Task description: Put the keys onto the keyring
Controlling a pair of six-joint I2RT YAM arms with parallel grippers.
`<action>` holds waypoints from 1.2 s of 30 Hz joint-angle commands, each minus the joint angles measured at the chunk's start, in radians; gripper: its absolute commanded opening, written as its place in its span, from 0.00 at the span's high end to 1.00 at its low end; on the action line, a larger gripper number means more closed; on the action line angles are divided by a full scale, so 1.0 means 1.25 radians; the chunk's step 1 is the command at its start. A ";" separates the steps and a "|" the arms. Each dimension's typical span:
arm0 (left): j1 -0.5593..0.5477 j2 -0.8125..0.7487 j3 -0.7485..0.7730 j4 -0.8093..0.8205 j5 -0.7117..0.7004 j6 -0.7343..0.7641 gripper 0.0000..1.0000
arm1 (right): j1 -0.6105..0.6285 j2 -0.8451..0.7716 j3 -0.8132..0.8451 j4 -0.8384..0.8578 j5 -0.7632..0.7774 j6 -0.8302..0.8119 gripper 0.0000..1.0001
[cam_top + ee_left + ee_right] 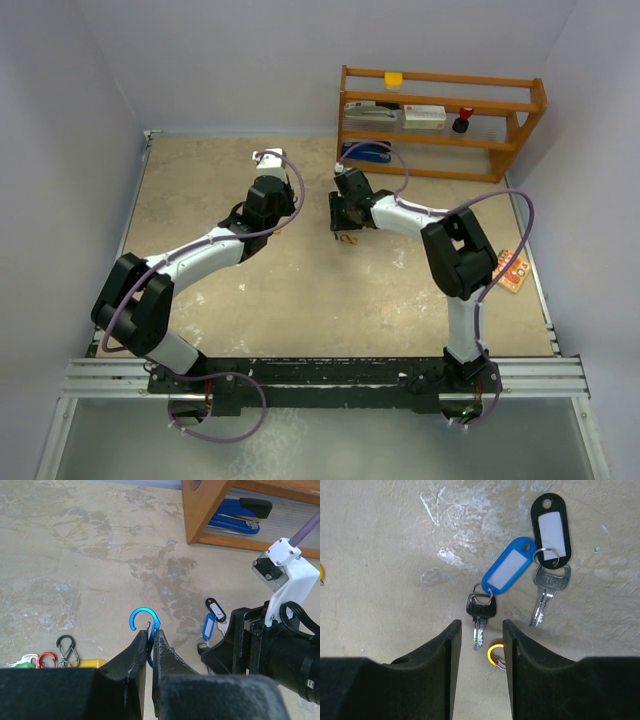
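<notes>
My left gripper is shut on a blue S-shaped carabiner keyring, whose open hook sticks up beyond the fingertips. My right gripper is open, its jaws either side of a black-headed key on a blue tag. A silver key on a black tag with white label lies just right of it. Both tags also show in the left wrist view, blue and black. In the top view the grippers, left and right, hover mid-table.
An orange hook lies by my right finger. Black and red hooks, a green tag and a yellow tag lie at the left. A wooden shelf with a blue stapler stands at the back.
</notes>
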 commanded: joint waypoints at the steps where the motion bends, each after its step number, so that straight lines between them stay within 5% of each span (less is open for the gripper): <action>1: 0.007 0.004 0.002 0.035 -0.010 0.021 1.00 | -0.008 0.013 0.041 0.031 0.011 0.030 0.59; 14: 0.007 0.018 0.009 0.032 -0.013 0.028 1.00 | -0.021 0.097 0.104 0.022 -0.016 0.066 0.60; 24: 0.007 0.020 0.011 0.031 -0.015 0.029 1.00 | -0.021 0.111 0.116 -0.012 0.002 0.061 0.81; 36: 0.007 0.017 0.010 0.030 -0.015 0.026 1.00 | -0.022 0.094 0.108 -0.049 0.002 0.029 0.83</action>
